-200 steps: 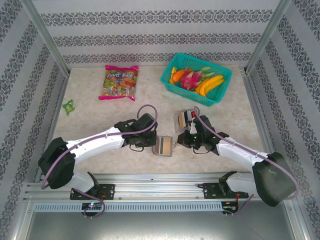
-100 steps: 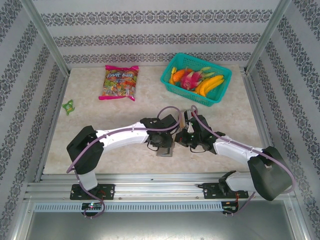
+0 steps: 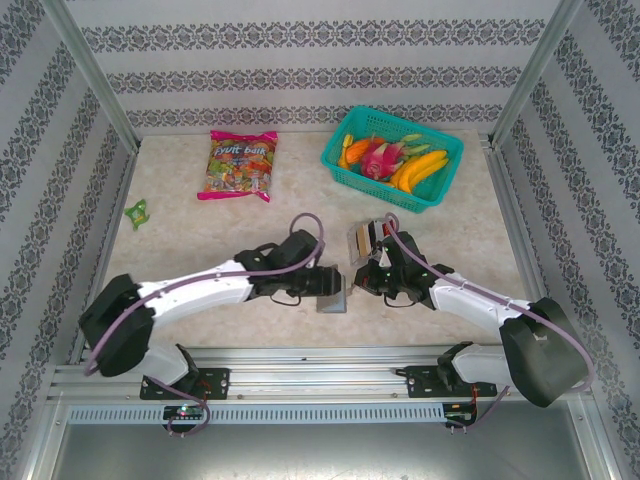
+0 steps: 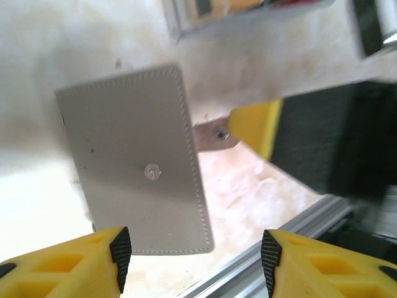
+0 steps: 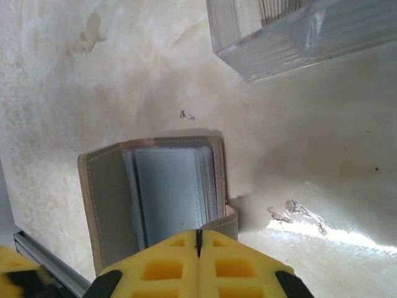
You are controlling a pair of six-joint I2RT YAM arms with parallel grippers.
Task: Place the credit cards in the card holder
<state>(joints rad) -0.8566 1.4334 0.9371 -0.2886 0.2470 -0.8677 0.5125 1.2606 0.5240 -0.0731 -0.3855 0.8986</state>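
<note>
Now, left jaws: wide apart over the flat grey stitched card holder [image 4: 133, 167].
Right jaws: closed together at the holder's open edge.
Clear plastic box [image 5: 291, 37]: just beyond.

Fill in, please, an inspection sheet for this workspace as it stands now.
Surface: beige marbled table, no spills seen.
Job's things: card holder lying open; credit cards in a clear box.
Clutter: candy bag, fruit basket, small green item.
Grippers: left gripper open above the holder; right gripper shut on its strap.
Cables: purple cables along both arms, no snag seen.
Surroundings: patterned walls, metal frame.
</note>
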